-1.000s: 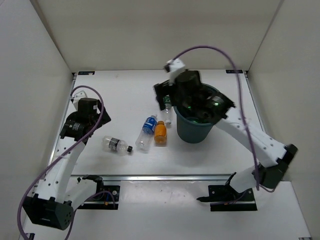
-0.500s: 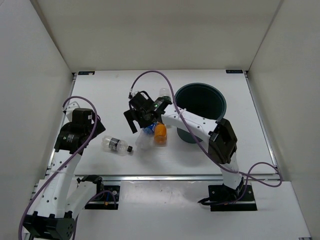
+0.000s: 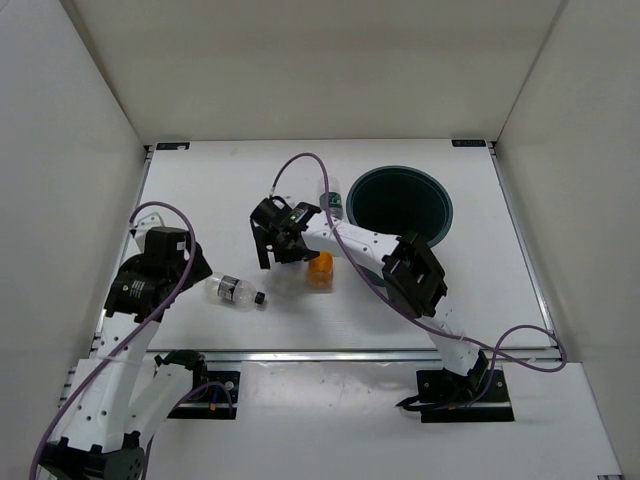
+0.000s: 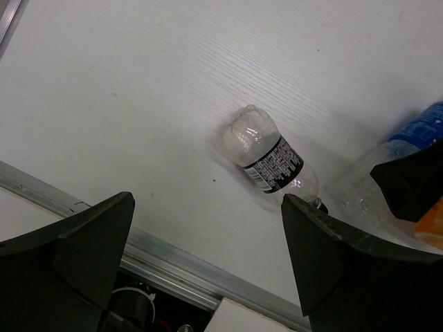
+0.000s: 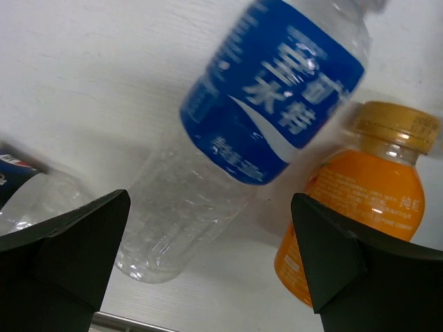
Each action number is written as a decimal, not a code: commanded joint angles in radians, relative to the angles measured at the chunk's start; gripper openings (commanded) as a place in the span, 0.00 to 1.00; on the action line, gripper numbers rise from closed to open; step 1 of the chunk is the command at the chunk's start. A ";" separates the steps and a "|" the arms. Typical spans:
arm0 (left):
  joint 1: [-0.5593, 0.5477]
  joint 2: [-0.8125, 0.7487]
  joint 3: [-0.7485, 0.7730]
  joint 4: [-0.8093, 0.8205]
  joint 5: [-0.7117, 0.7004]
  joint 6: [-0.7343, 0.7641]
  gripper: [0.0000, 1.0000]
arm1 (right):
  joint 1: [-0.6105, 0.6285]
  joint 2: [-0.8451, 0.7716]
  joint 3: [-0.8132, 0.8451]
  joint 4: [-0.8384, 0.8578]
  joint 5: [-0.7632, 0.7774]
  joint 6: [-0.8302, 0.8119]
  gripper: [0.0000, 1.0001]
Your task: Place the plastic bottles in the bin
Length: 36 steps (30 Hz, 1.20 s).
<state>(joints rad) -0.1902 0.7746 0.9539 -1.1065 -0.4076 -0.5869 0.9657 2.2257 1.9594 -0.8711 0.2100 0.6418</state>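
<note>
My right gripper point(image 5: 211, 200): jaws spread wide and gripping nothing. I was low over the table point(image 3: 215, 190), left of the bin, with one jaw on each side of the blue-label bottle.
Blue-label bottle point(image 5: 273, 104): lay on its side directly under my right wrist camera, its clear ribbed body running down between the jaws. Its upper end was blurred, and I could not tell whether either jaw touched it.
Orange bottle point(image 5: 360, 200): lay just beside the blue-label bottle, yellow cap uppermost in the wrist view, close to the jaw at the right of that view. From overhead it showed just past my right gripper, on the bin side.
My left gripper point(image 4: 208, 204): jaws wide apart as well, holding nothing, raised above the table near its front rail point(image 4: 173, 252).
Dark-label bottle point(image 4: 271, 159): lay on its side on the table, below and between my left jaws and apart from both. Its capped end pointed toward the blue-label bottle.
Green-label bottle point(image 3: 331, 203): sat just beside the left outside of the bin; contact was too small to judge.
Bin point(image 3: 446, 205): stood upright at the far right of the table, mouth open upward. Its inside was too dark for me to make anything out.
</note>
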 commanded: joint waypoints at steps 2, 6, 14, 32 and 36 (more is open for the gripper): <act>-0.018 -0.020 -0.009 -0.015 -0.003 0.013 0.98 | -0.002 -0.009 -0.027 -0.003 0.034 0.114 0.99; -0.041 -0.008 -0.014 -0.022 -0.004 0.016 0.98 | 0.007 0.005 -0.045 0.014 0.065 0.130 0.99; -0.023 -0.034 -0.024 -0.035 0.016 0.016 0.99 | 0.001 0.043 -0.043 0.118 0.080 0.067 0.85; -0.023 -0.020 -0.056 0.045 0.108 -0.040 0.99 | -0.059 -0.521 -0.121 0.299 -0.124 -0.326 0.26; -0.034 0.002 -0.098 0.092 0.137 -0.096 0.99 | -0.175 -0.759 -0.313 0.323 -0.141 -0.367 0.27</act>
<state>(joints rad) -0.2165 0.7643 0.8818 -1.0737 -0.3145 -0.6254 0.8719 1.6176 1.7451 -0.6109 0.0994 0.3454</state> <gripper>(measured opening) 0.985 0.540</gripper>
